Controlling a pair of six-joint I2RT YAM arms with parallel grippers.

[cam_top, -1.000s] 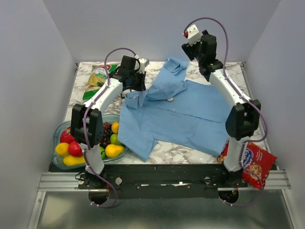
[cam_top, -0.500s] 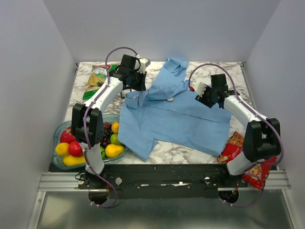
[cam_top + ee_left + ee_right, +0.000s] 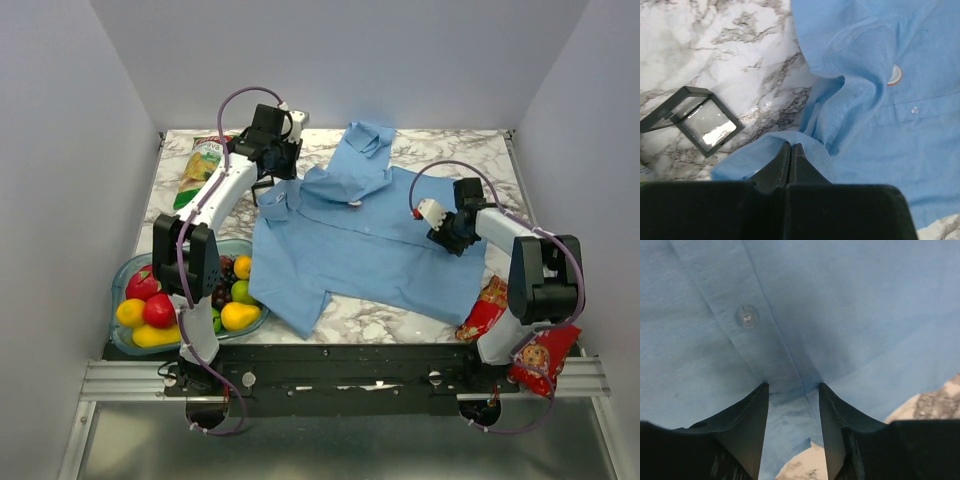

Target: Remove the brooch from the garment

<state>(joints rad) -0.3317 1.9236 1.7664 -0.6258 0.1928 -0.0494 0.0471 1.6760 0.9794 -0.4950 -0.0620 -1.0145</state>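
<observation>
A robot lab cell: plain grey walls (image 3: 70, 200) around a marble tabletop (image 3: 440, 150).

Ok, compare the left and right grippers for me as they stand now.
The left gripper has its jaws shut, the tips seemingly pinching a fold of the garment by the collar. The right gripper has its jaws apart, straddling the button strip near the hem. The left gripper works the garment's far left part, the right gripper its right side. Only the right one is down at the blue cloth.

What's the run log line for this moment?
left hand: shut on garment collar | right hand: open, astride button placket near hem | brooch: on garment, part-covered by fold
</observation>
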